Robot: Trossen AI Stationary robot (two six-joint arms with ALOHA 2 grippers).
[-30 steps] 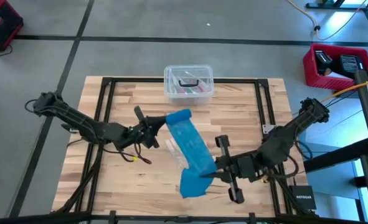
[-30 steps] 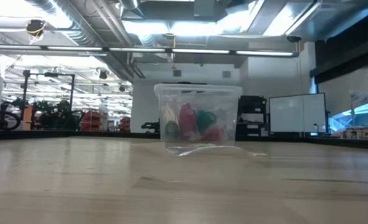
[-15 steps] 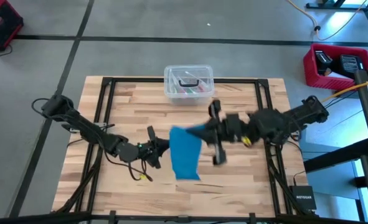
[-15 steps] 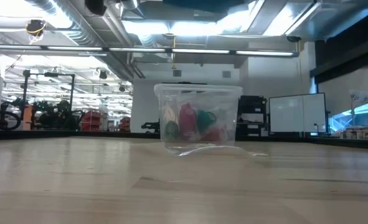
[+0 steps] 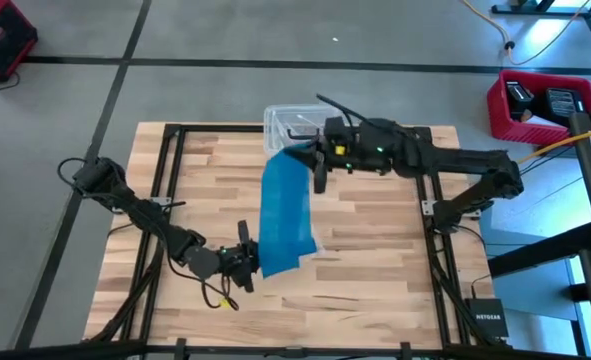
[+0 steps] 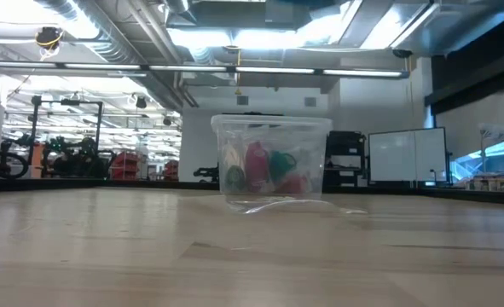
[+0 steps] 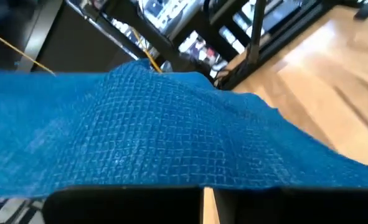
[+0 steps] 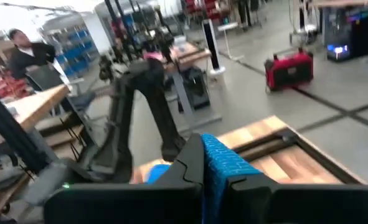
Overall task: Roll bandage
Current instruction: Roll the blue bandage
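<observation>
1. High view: the only writing that can be read is the white word "NETGEAR" on a small black box (image 5: 486, 322) at the near right corner of the tabletop (image 5: 375, 270); nothing is printed on the bandage.
2. One bandage (image 5: 282, 215), bright blue, hangs stretched in the air between the two grippers, its long axis running from the far middle of the tabletop toward the near middle, leaning slightly to the left at the near end.
3. Right gripper (image 5: 313, 160) is at the far end, over the clear plastic lidded box (image 5: 287, 122), with its jaws clamped on the bandage's upper end; the right wrist view shows the blue fabric pinched in the narrow slit between the dark fingers (image 8: 171, 180).
4. Left gripper (image 5: 247, 262) is low at the near end, jaws clamped on the bandage's other end; in the left wrist view the waffle-textured blue fabric fills most of the frame.
5. Counts: two arms, one bandage, one clear box holding red, green and pale items that are probably more rolls, though the low view is too hazy to be sure.
6. Beyond the tabletop stand one red crate (image 5: 535, 105) on the floor at right and one red case (image 5: 0, 40) at far left.
7. One person (image 8: 22, 53) shows far off in the right wrist view.
</observation>
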